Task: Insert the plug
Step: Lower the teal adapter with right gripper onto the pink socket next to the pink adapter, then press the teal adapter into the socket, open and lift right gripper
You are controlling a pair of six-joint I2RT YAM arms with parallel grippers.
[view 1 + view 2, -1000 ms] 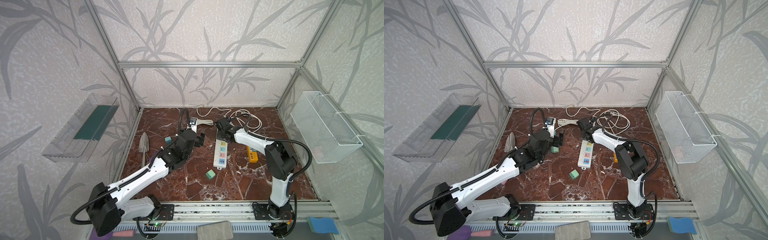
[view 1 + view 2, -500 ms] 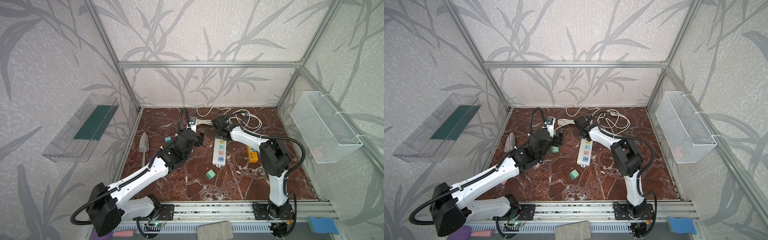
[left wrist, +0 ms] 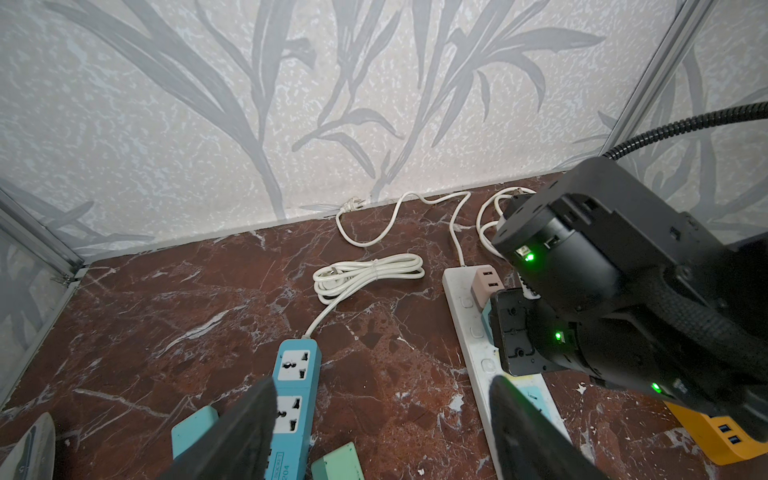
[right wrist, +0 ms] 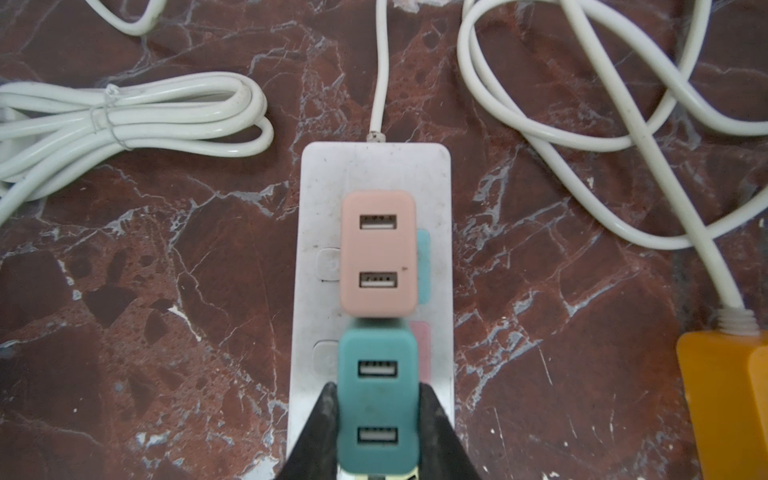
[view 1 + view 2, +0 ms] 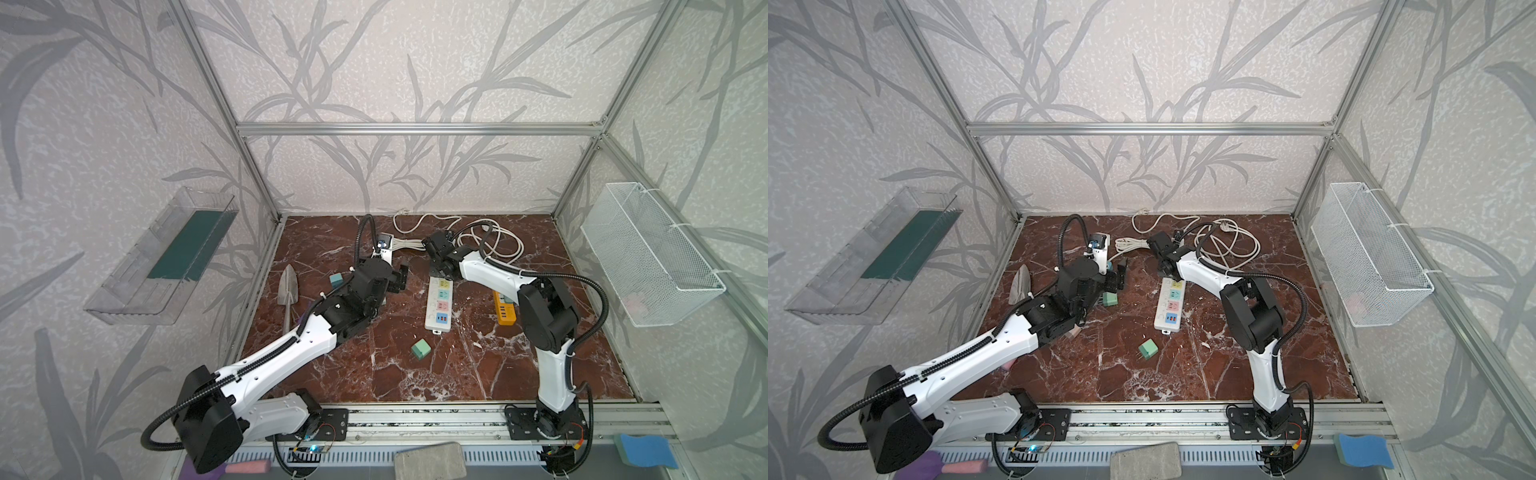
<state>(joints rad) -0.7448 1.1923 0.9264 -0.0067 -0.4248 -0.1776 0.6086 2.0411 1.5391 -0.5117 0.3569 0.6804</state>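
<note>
Right gripper (image 4: 376,415) clamped on teal plug (image 4: 376,374), a finger on each flank; plug over white strip (image 4: 320,187), seating depth not visible. Pink plug (image 4: 378,253) just past the fingertips, on same strip. Left gripper (image 3: 380,411) spread wide, empty; blue strip (image 3: 297,374) beneath one finger

Bright, soft and even, with no clear source and only faint shadows. Mild sheen on floor (image 5: 457,374) in both top views. Bowed at edges by wide lens. Blurred on near fingers (image 3: 232,436) in left wrist view; slightly soft in right wrist view.
</note>
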